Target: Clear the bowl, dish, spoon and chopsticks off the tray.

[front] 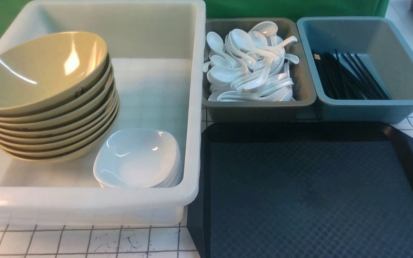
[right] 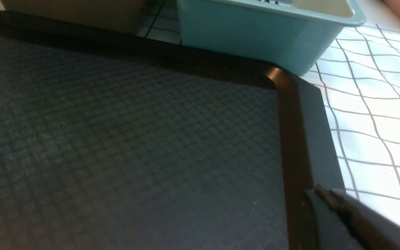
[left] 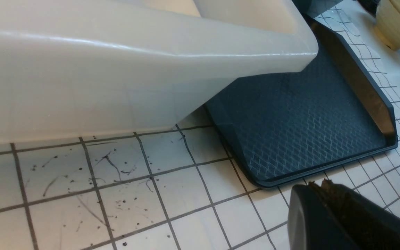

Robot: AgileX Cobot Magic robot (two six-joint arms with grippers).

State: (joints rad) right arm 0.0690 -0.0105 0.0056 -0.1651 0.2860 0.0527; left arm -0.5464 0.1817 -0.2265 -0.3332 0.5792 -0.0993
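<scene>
Both closed, left gripper (left: pixel 319 189) and right gripper (right: pixel 319 194) hover low beside tray (front: pixel 299 179).

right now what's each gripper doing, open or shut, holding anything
left gripper: closed, holding nothing, above the gridded table beside the tray.
right gripper: closed, holding nothing, over the tray's rim.

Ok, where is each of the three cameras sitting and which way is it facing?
Front: between the arms, looking forward over the white tub, grey bin, blue bin; no arm shows.
Left wrist: low by the tub's outer wall, facing the tray; shut left gripper shows.
Right wrist: over the tray, facing the blue bin; shut right gripper shows.
All share the tray.
</scene>
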